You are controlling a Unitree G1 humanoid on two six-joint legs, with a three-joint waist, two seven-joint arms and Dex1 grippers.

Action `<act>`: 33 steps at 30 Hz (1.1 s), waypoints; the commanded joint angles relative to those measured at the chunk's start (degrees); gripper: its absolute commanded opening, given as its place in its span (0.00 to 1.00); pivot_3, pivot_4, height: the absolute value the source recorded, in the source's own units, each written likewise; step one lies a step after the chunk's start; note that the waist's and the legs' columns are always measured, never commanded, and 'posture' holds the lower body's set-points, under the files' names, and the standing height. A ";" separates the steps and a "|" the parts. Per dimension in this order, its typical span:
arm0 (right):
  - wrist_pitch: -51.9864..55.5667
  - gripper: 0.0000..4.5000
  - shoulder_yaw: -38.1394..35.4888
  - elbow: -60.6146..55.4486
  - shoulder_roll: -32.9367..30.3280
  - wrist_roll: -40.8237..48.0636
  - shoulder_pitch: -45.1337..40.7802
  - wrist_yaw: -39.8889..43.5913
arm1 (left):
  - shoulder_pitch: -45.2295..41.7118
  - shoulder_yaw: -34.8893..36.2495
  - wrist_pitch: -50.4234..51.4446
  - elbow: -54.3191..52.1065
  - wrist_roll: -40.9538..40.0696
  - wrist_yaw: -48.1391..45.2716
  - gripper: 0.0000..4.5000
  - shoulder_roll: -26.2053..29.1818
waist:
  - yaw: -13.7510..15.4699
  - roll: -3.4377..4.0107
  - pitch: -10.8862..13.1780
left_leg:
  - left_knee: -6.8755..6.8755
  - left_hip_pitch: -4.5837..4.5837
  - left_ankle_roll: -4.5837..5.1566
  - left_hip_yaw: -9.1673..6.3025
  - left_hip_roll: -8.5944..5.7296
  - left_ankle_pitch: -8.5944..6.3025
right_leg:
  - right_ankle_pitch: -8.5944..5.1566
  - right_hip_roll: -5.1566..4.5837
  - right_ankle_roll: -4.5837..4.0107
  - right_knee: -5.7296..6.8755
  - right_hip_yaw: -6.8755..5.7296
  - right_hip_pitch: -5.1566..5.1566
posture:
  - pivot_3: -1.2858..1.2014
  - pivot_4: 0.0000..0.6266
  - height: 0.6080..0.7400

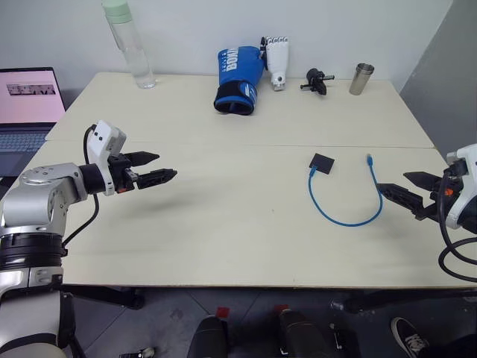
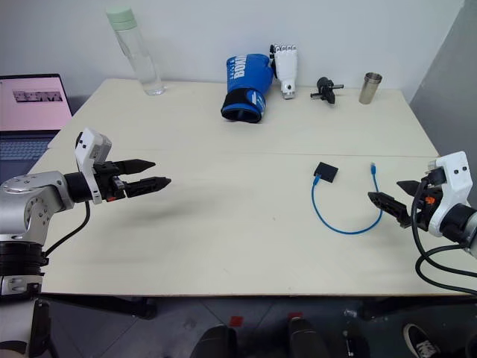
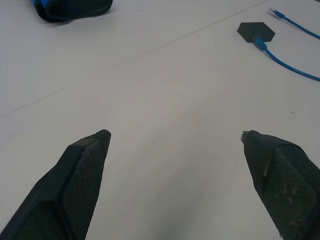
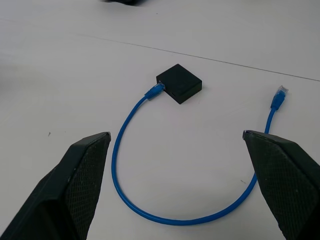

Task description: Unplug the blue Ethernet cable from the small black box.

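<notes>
blue Ethernet cable [image 1: 344, 215] in U-loop on tabletop [image 1: 223, 186], one end plugged into small black box [image 1: 322, 163], free plug [image 1: 369, 158] pointing toward far edge, left claw [image 1: 158, 168] spread, right claw [image 1: 399, 188] spread near loop, both empty

Laptop [image 1: 30, 112] cut off by the picture's edge; boxing glove [image 3: 70, 9] fully in view.

**Where things lie on the table**

We see the small black box [image 1: 322, 163] right of the table's [image 1: 223, 246] middle, the blue Ethernet cable [image 1: 344, 218] plugged into its near edge and looping rightward to a free end. Along the far edge stand a bottle [image 1: 130, 46], boxing glove [image 1: 238, 80], robot hand [image 1: 278, 61], knobbed gadget [image 1: 317, 80] and cup [image 1: 361, 78]. A laptop [image 1: 28, 112] sits off to the left
</notes>
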 commanded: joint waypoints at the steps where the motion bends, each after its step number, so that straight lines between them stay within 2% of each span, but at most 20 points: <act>1: -1.17 1.00 -0.54 -1.08 -0.15 0.69 -0.64 -0.44 | -1.78 0.03 -0.65 -1.01 0.02 -0.79 0.99 0.21 | 0.00 0.00 0.00 | 0.00 0.00 0.00 0.00 0.00 0.00 | 0.00 0.00 0.00 0.00 0.00 0.00 | 0.52 0.24 1.00; 9: 0.75 1.00 1.68 -1.95 0.81 1.42 -3.18 -3.80 | -2.39 -1.01 -1.78 -1.69 -0.46 -2.60 0.99 -1.07 | -0.02 0.00 0.00 | 0.01 0.00 0.00 0.01 0.00 0.00 | 0.00 0.00 0.00 0.01 0.01 0.00 | 0.52 0.24 1.00; 15: 4.89 1.00 6.63 -1.81 7.86 0.42 -10.34 -14.01 | -3.85 -2.73 -1.80 -8.38 -2.90 -5.75 0.99 -4.23 | 0.02 -0.01 0.00 | 0.03 -0.01 0.00 -0.01 0.01 0.00 | 0.01 0.01 -0.01 0.04 0.00 0.00 | 0.52 0.24 1.00; 20: 7.46 1.00 13.63 0.07 17.62 -4.02 -16.45 -24.48 | -4.80 -8.79 -4.22 -14.51 -2.68 -12.15 0.99 -5.97 | -0.06 0.01 -0.01 | 0.02 -0.04 0.00 0.01 0.00 0.00 | 0.01 0.00 -0.01 0.04 0.03 -0.03 | 0.52 0.24 1.00; 27: 4.42 1.00 20.75 3.76 27.50 -10.87 -21.03 -31.70 | -6.65 -10.22 -7.50 -11.12 -0.25 -11.64 0.99 -7.67 | -0.14 0.03 -0.01 | 0.01 -0.05 0.00 0.01 0.01 0.00 | 0.00 0.03 -0.01 0.04 0.02 -0.08 | 0.52 0.24 1.00; 33: -3.86 1.00 27.12 14.99 35.08 -19.42 -25.66 -34.99 | -3.70 -8.58 -8.10 -11.19 0.06 -9.72 0.99 -7.02 | -0.29 0.03 -0.01 | 0.00 -0.06 0.00 0.02 0.04 0.00 | 0.01 0.05 -0.01 0.06 0.03 -0.13 | 0.52 0.24 1.00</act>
